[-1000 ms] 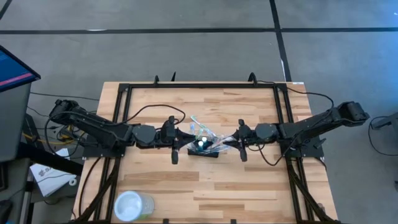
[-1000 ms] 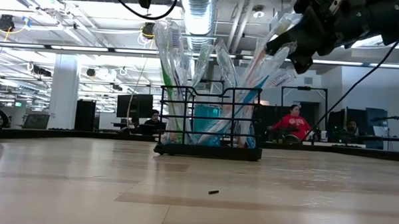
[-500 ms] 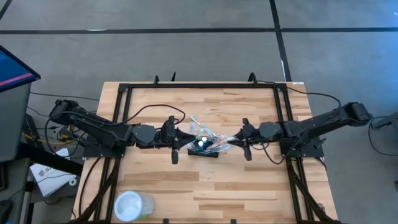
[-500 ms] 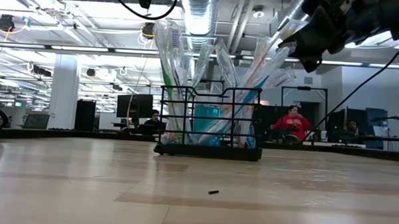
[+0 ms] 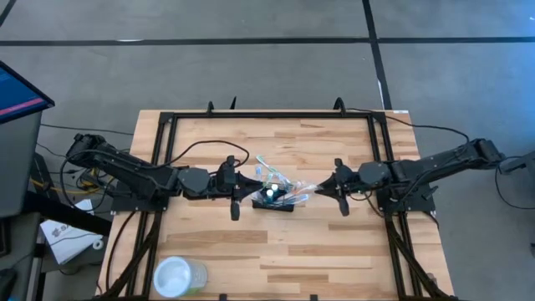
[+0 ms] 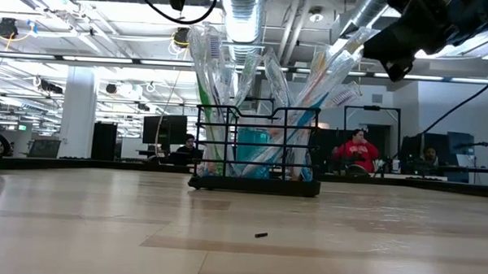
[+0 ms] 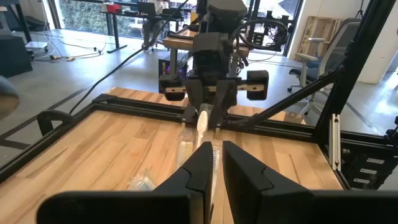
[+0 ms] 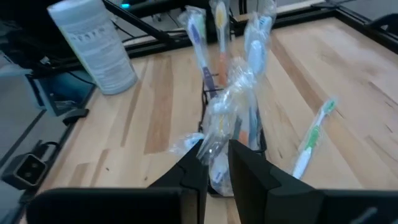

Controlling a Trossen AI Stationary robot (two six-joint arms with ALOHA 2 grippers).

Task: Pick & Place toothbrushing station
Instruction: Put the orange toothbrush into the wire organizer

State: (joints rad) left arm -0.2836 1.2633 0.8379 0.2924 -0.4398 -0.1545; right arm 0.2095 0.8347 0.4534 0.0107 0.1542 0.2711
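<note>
The toothbrushing station stood near the middle of the table, packed with wrapped brushes, with one gripper close on either side of it. The right gripper was pinched onto a wrapped toothbrush leaning out of the caddy's right side, while the left gripper sat just beside the left side (whether it held anything, I could not tell). To do this step well, I judged the brush should travel along its own slant, slowly, so the crinkly wrapper would not snag the wire or tip the light caddy.
</note>
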